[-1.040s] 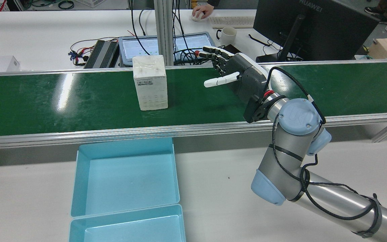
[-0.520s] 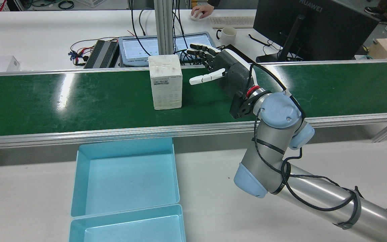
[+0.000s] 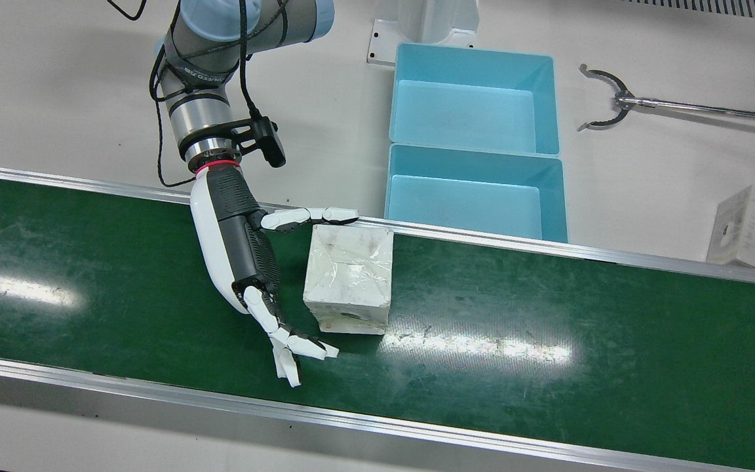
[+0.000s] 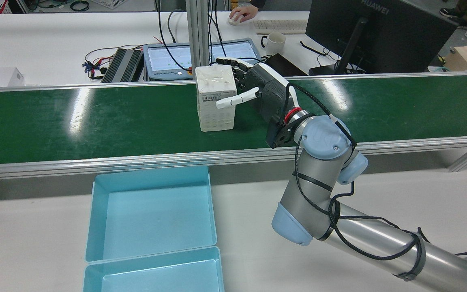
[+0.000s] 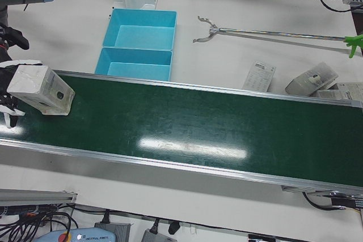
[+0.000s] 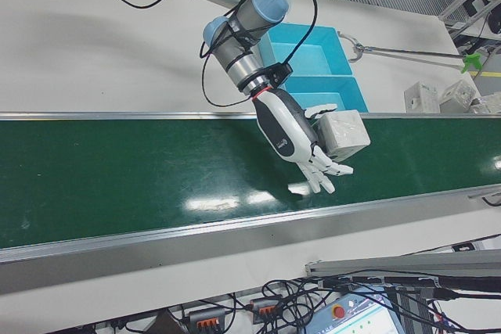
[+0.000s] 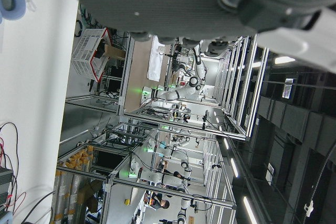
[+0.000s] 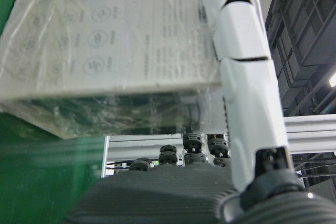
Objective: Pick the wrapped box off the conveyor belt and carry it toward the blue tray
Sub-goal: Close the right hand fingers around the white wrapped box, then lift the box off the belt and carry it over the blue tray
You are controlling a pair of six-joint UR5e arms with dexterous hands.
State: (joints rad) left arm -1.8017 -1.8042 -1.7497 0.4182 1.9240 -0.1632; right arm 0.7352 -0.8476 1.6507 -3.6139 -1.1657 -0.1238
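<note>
The right hand (image 3: 240, 242) brackets the wrapped box (image 3: 349, 278) at its 9 o'clock on the conveyor belt (image 3: 548, 328), fingers spread, nothing gripped, ready to close.

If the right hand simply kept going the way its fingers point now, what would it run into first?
Probably the box on the belt: the right hand points across the conveyor belt toward its far rail, with the wrapped box beside its palm, between its spread fingers. Height above the rail is unclear.
</note>
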